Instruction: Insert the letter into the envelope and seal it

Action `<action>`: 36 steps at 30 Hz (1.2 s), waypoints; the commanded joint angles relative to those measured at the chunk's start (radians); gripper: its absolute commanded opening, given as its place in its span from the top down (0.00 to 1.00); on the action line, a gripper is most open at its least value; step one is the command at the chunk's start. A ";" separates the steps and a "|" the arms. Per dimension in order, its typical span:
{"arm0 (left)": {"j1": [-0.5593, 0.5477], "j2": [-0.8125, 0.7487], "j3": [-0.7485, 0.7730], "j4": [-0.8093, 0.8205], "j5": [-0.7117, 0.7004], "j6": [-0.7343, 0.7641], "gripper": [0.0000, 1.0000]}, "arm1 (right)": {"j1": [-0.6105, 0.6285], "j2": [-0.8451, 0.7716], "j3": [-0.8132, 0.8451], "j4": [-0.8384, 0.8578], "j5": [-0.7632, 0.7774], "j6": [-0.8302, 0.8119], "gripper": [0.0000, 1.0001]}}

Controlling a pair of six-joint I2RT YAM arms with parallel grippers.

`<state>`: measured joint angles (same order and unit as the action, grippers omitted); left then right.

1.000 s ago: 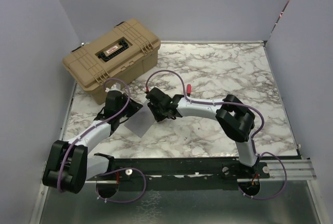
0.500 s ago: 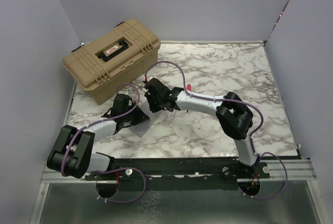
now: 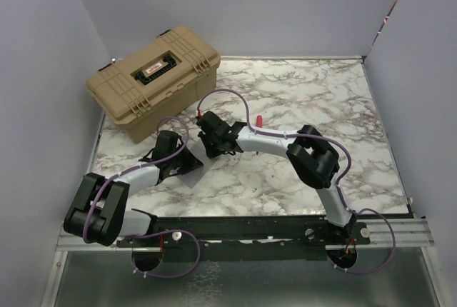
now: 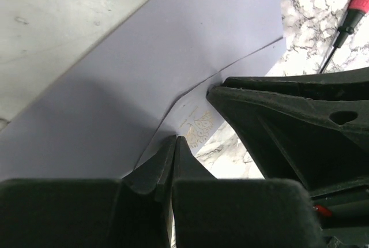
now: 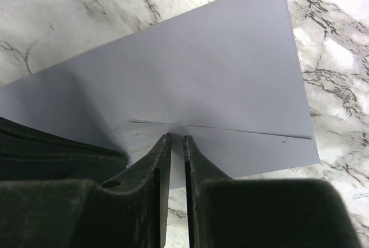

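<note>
Over the last second the left arm dropped low over the table (image 3: 300, 100) and brought the left claw (image 4: 174, 147) down onto the envelope (image 5: 202, 81). Meanwhile the right claw (image 5: 176, 144) shifted slightly toward the far left and narrowed its jaws. Both claws thus met on the one sheet, which read as work on the flap, i.e. the sealing step rather than insertion. The left claw was pressed together, its tips on the envelope beside the crease. Whether paper sat between the tips could not be told. The right claw stood almost together, with a thin slit left between the fingers and its tips at the crease line, midway along the envelope's long side. Whether it pinched the flap could not be told. The envelope lay on the marble directly under and ahead of both claws, which faced each other just beside one another. No tan letter showed in any view, so it was judged to be inside the envelope already. A small gold-printed patch (image 4: 199, 128) showed beside the left tips, and its nature was unclear.
</note>
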<state>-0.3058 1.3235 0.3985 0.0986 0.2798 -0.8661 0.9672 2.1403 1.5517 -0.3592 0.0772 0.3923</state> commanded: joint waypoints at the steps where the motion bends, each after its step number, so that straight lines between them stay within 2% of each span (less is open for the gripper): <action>1: 0.000 -0.021 -0.015 -0.200 -0.179 -0.014 1.00 | -0.002 0.073 -0.021 -0.082 0.039 -0.010 0.82; 4: 0.000 -0.043 0.005 -0.335 -0.288 -0.015 1.00 | -0.004 0.083 -0.041 -0.086 0.055 -0.013 0.83; 7: 0.000 -0.080 0.002 -0.397 -0.359 -0.025 1.00 | -0.004 0.084 -0.064 -0.076 0.059 -0.019 0.83; 16: 0.001 -0.131 -0.001 -0.474 -0.388 -0.032 1.00 | -0.005 0.082 -0.075 -0.065 0.066 -0.032 0.83; 20: 0.002 -0.154 0.010 -0.477 -0.353 -0.015 1.00 | -0.005 0.069 -0.056 -0.072 0.066 -0.039 0.83; 25: 0.002 -0.251 0.075 -0.476 -0.347 0.043 0.99 | -0.015 -0.005 -0.007 -0.062 0.020 -0.044 0.80; 27: 0.001 -0.290 0.124 -0.470 -0.356 0.084 0.92 | -0.022 -0.054 0.008 -0.055 0.016 -0.033 0.75; 30: 0.002 -0.321 0.200 -0.464 -0.362 0.173 0.73 | -0.037 -0.144 0.002 -0.050 0.091 0.003 0.63; 36: 0.002 -0.343 0.294 -0.443 -0.391 0.339 0.17 | -0.153 -0.292 -0.071 -0.163 0.179 0.154 0.53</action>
<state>-0.3088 1.0046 0.6506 -0.3489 -0.0582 -0.6731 0.8986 1.9659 1.5307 -0.4232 0.1539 0.4263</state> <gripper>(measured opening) 0.695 0.451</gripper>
